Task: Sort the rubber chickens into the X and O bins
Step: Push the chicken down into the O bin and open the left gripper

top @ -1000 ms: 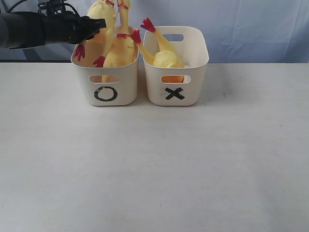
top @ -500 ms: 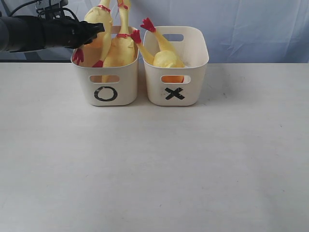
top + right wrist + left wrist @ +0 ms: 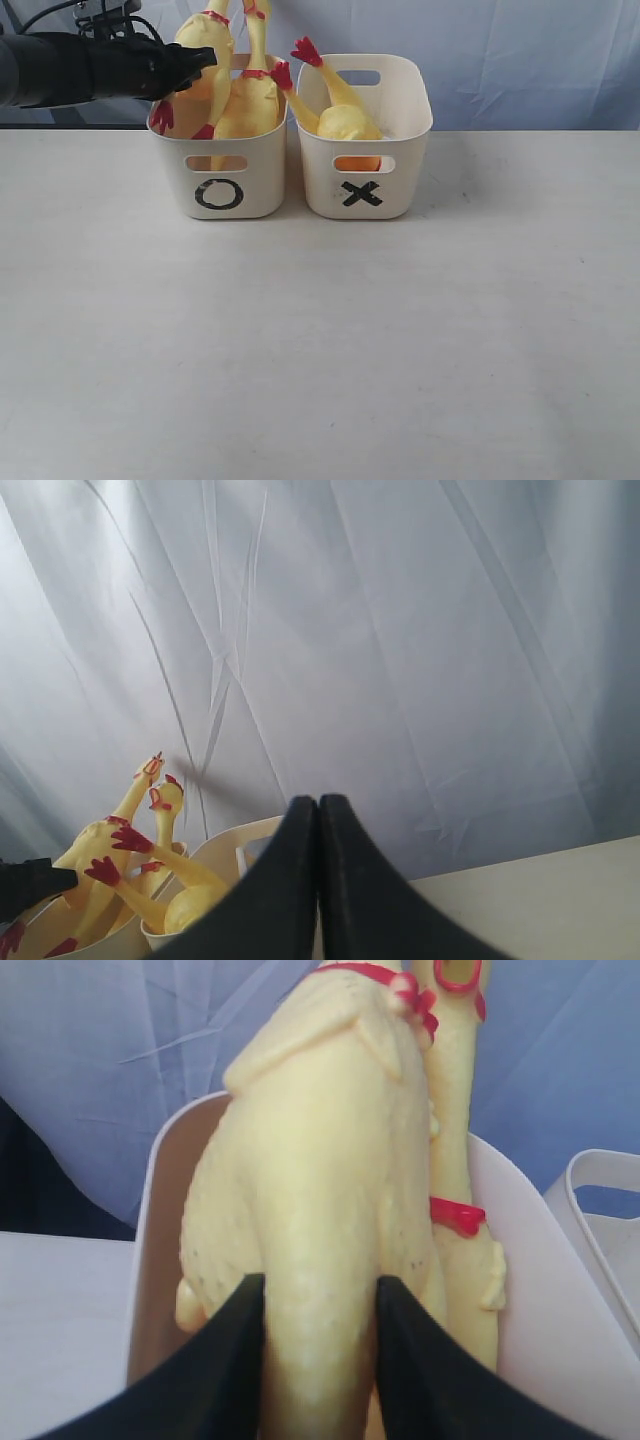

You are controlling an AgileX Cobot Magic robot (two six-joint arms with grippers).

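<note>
The left gripper (image 3: 320,1295) clamps a chicken (image 3: 320,1160) by one leg, upright in the O bin (image 3: 225,190) beside a second chicken (image 3: 252,105). A third chicken (image 3: 345,120) lies in the X bin (image 3: 360,190). The right gripper (image 3: 318,810) hangs closed and empty.

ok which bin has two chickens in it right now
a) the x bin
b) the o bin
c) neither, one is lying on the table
B: the O bin holds a first chicken and a second chicken, while the X bin holds just a lone chicken.
</note>
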